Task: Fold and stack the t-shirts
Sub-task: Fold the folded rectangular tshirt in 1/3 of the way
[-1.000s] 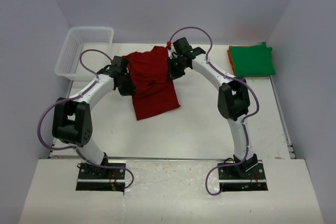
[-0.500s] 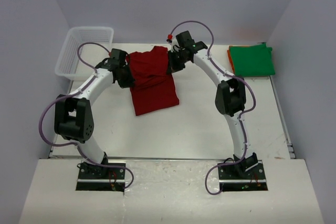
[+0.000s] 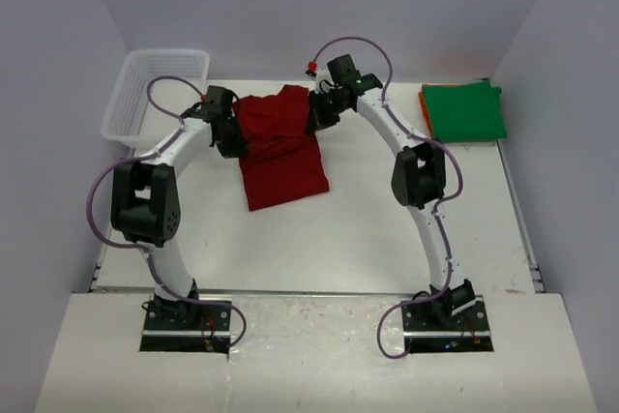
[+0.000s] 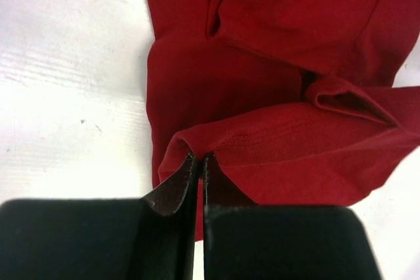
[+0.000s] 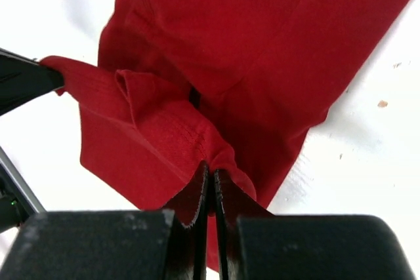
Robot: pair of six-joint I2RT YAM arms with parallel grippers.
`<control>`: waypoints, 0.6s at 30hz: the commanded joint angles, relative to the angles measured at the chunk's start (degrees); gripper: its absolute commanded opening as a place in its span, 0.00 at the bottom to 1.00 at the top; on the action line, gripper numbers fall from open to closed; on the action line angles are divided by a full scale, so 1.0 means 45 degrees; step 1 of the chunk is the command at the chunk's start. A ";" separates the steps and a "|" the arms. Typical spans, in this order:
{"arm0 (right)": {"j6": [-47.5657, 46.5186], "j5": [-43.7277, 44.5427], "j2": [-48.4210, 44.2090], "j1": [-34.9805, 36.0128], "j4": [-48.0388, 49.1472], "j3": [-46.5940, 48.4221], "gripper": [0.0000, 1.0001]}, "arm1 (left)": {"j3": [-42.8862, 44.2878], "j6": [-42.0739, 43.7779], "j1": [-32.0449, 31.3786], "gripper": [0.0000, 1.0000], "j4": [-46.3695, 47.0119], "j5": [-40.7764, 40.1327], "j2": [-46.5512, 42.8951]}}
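The dark red t-shirt (image 3: 280, 147) lies on the white table at the back centre, its far part lifted and folded. My left gripper (image 3: 235, 134) is shut on the shirt's left edge; the left wrist view shows the red cloth (image 4: 289, 129) pinched at the fingertips (image 4: 199, 157). My right gripper (image 3: 315, 121) is shut on the shirt's right edge; the right wrist view shows cloth (image 5: 230, 63) bunched at the closed tips (image 5: 210, 170). A folded bright green t-shirt (image 3: 464, 111) lies at the back right on top of an orange one (image 3: 424, 103), of which only an edge shows.
A white plastic mesh basket (image 3: 155, 94) stands at the back left corner. The table's (image 3: 338, 239) right edge runs just beyond the green shirt. Both arms arch over the table's sides toward the back centre.
Both grippers have moved toward the back of the table, carrying the red shirt's edge with them. The shirt's near hem has shifted slightly back.
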 commanded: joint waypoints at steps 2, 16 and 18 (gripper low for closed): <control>-0.0733 -0.0754 0.0499 -0.0241 0.0073 0.1774 0.00 | 0.1428 0.0106 0.0288 0.00 0.0129 -0.0521 0.0525; -0.0092 -0.0484 -0.2190 -0.1550 0.1789 0.0714 0.96 | 0.3817 0.0653 -0.0043 0.66 -0.0595 -0.3978 -0.0625; 0.0104 -0.0209 -0.2757 -0.1531 0.1634 -0.0013 0.95 | 0.3468 0.0634 -0.0199 0.64 -0.0401 -0.3087 -0.0977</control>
